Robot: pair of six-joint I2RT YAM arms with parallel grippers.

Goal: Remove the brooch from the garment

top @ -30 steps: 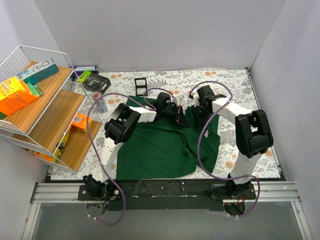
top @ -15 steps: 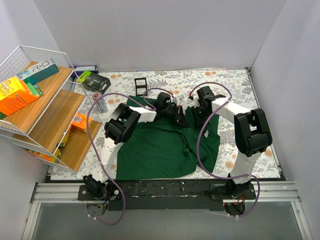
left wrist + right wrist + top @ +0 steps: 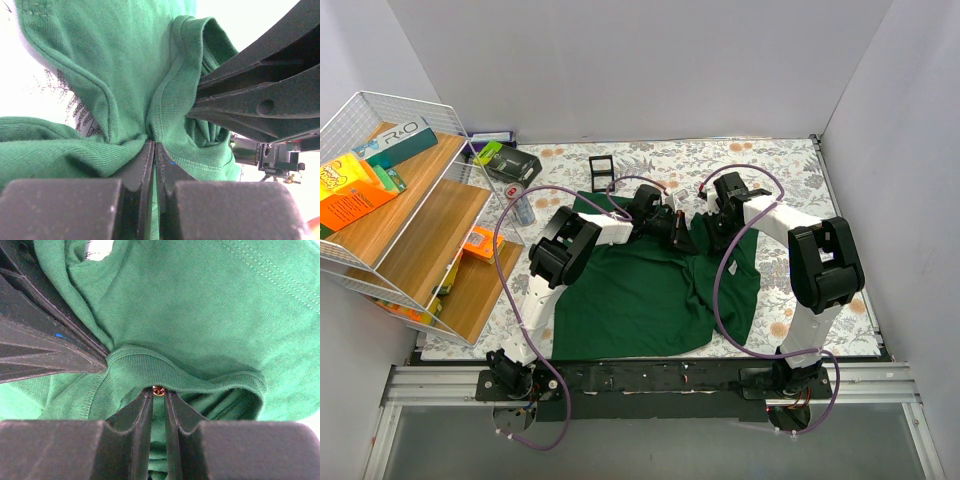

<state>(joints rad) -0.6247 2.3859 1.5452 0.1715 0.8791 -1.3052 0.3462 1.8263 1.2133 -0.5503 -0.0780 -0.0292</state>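
You can read the big letters "R" and "O" on the green box [image 3: 403, 139] on the top shelf [image 3: 417, 170] of the wire rack [image 3: 405, 100]. The orange packet [image 3: 352, 203] beside it has writing too small to read.

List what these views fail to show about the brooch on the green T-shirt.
Right wrist view: the small golden brooch shows only as a glint between the fingertips of the black right gripper; the ribbed collar of the dark green cloth T-shirt hides its shape.
Left wrist view: no brooch; folds bunched in the black left gripper cover it.
Top view: both grippers block that spot.
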